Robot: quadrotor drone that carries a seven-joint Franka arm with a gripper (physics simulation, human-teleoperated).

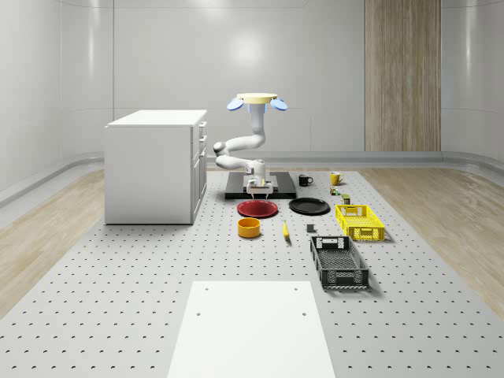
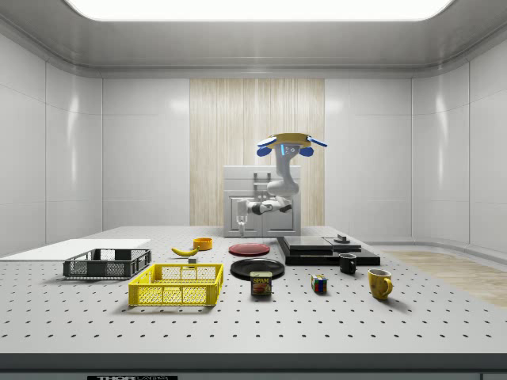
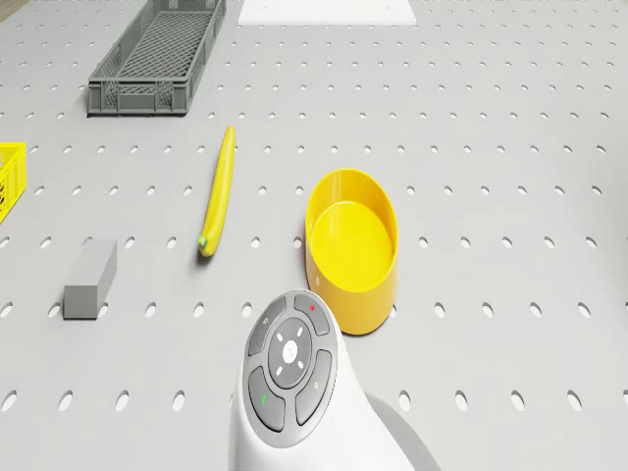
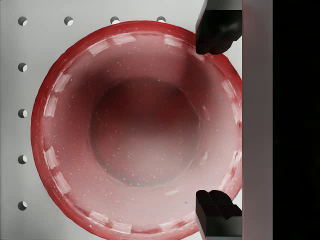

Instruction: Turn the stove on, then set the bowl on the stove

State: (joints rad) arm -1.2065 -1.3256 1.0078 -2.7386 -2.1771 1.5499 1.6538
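The drone (image 1: 256, 100) hovers over the far part of the table, above the black stove (image 1: 285, 189). Its arm hangs down toward the stove's front edge. In the wrist view my gripper (image 4: 217, 122) is open, its dark fingers (image 4: 217, 30) spread wide with nothing between them. It hangs above the rim of a red plate (image 4: 135, 130), right beside the stove's edge (image 4: 257, 120). The yellow bowl (image 1: 250, 227) stands upright on the table in front of the red plate (image 1: 257, 208), apart from the gripper (image 1: 259, 191). From the drone camera the bowl (image 3: 353, 245) lies beside the arm's link (image 3: 289, 378).
A banana (image 3: 218, 191) and a grey block (image 3: 90, 279) lie near the bowl. A black plate (image 1: 309, 206), yellow crate (image 1: 360, 221) and black crate (image 1: 339, 261) fill the whole-scene view's right. A white cabinet (image 1: 156, 165) stands left of the stove. Two mugs (image 1: 305, 180) stand behind.
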